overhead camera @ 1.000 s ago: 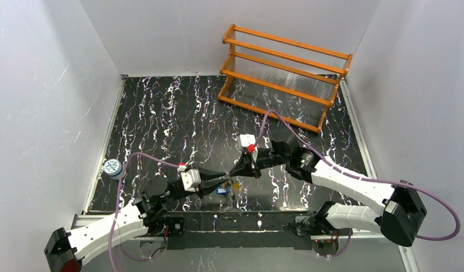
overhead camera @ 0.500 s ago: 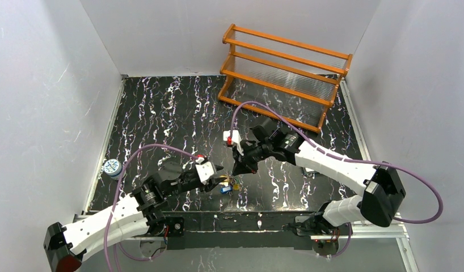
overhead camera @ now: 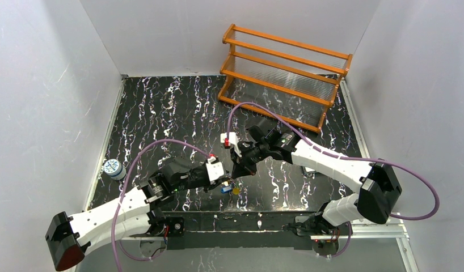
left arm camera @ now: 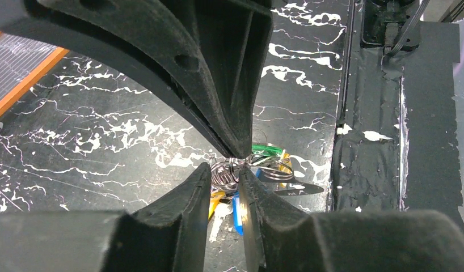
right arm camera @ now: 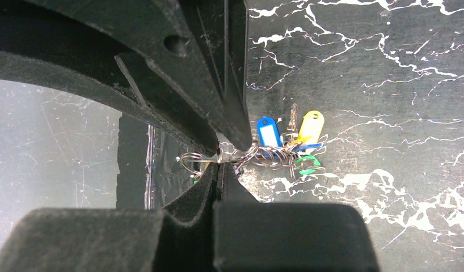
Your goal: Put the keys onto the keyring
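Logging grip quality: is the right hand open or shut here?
Shut. In its wrist view the right hand has fingers meeting, the keyring wire pinched between them.

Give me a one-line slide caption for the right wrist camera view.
Closed right gripper pinches the keyring, blue, yellow and green keys bunched just beyond it, over the marbled table.

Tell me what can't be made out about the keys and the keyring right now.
Top view: the keys are too small and bunched to count.
Right wrist view: the keyring passes between the shut right gripper fingers, which hide the rest of its loop.
Left wrist view: the left gripper crowds the keyring's wire; whether it grips is unclear.
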Controlling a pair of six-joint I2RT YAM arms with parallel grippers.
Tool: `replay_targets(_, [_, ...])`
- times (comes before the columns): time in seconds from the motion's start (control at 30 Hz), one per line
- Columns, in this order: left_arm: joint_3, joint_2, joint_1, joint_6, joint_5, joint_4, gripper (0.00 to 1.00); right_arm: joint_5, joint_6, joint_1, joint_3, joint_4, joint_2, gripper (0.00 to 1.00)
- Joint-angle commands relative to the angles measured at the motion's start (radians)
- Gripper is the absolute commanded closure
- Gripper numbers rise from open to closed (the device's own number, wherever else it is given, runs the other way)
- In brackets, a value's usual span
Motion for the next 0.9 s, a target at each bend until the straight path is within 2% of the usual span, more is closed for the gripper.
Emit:
replay_targets(0.0, [0.032,0.010,-0.005,0.017,0.036,0.022,0.78,-0.020,-0.007,0.004,0.039,0.005,0.003,0.99])
replay_targets(0.27, [0.043,0.055,-0.005,0.023,0.061,0.021,0.89,-0.013,-0.006,0.005,0.043,0.005,0.001,0.99])
replay_targets(0.37, [0.050,0.069,-0.005,0.024,0.063,0.023,0.99,-0.012,-0.005,0.008,0.042,0.005,0.001,0.99])
replay_targets(0.53, [0.047,0.063,-0.005,0.011,0.048,0.033,1.00,0.024,0.010,0.007,0.035,0.021,-0.006,0.97])
replay_targets(0.6, [0.029,0.042,-0.005,-0.008,0.038,0.055,1.00,0.046,0.028,0.007,0.022,0.045,-0.019,0.79])
replay_targets(0.73, [-0.049,-0.036,-0.005,-0.085,0.005,0.162,1.00,0.106,0.078,0.005,-0.054,0.165,-0.097,0.57])
replay_targets(0.77, [-0.075,-0.057,-0.005,-0.103,-0.004,0.198,1.00,0.120,0.092,0.006,-0.080,0.210,-0.134,0.49])
replay_targets(0.83, [-0.128,-0.107,-0.005,-0.133,-0.002,0.282,1.00,0.146,0.117,0.004,-0.122,0.276,-0.189,0.40])
replay_targets(0.87, [-0.153,-0.130,-0.005,-0.148,0.001,0.325,1.00,0.153,0.124,0.003,-0.136,0.298,-0.210,0.39])
